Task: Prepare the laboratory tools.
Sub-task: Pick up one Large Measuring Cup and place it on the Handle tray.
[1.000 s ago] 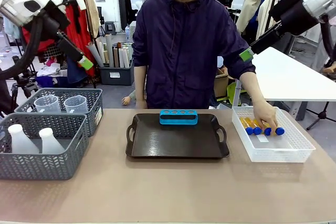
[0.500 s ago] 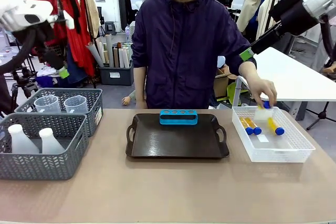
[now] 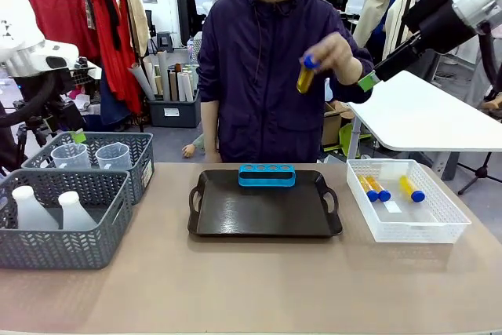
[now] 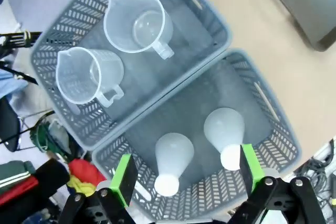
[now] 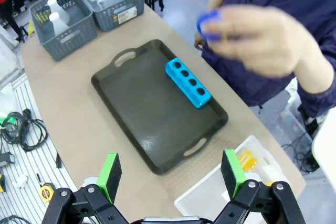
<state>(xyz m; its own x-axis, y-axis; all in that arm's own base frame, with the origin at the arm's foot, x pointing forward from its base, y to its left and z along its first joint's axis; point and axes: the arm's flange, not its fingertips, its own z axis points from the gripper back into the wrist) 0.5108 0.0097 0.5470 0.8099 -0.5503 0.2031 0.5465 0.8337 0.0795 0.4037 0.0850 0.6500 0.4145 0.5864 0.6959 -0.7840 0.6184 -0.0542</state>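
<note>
Front view: a person's hand [image 3: 339,54] holds one amber tube [image 3: 305,76] up at 1 o'clock from the empty blue rack [image 3: 267,175]. The left gripper [image 4: 186,169] and right gripper [image 5: 170,172] gape wide and hold nothing. Nearly all the job is left.

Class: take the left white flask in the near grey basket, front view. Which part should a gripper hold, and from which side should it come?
Probably the narrow neck, from straight above. The flask stands upright, wide at the base and tapering to a slim top, and the basket walls rise around it, so a sideways approach looks blocked.
</note>
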